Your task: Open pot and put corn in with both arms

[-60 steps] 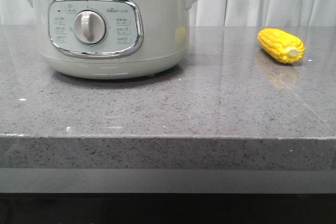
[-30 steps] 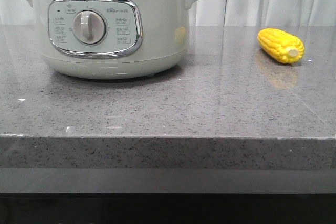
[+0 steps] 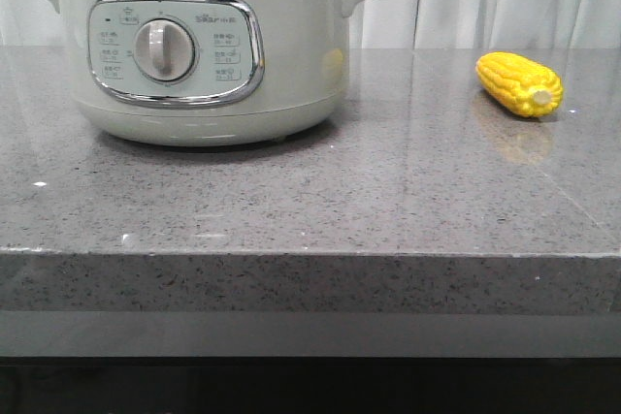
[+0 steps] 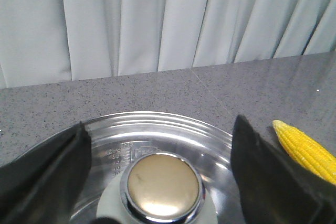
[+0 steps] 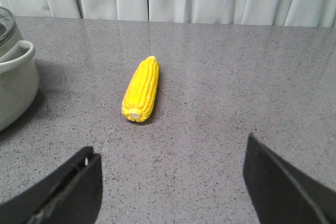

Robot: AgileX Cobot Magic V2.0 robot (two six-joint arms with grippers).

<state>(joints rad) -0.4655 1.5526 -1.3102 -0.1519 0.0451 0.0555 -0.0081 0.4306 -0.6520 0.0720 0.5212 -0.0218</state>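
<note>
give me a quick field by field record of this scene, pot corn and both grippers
pot: on the grey counter, glass lid on, round metal knob on top
corn: lying on the counter to the pot's right, apart from it, blunt end toward the robot
left gripper: open, fingers either side of the lid knob, not gripping
right gripper: open, short of the corn, holding nothing
task state: lid not lifted, corn not picked up
</note>
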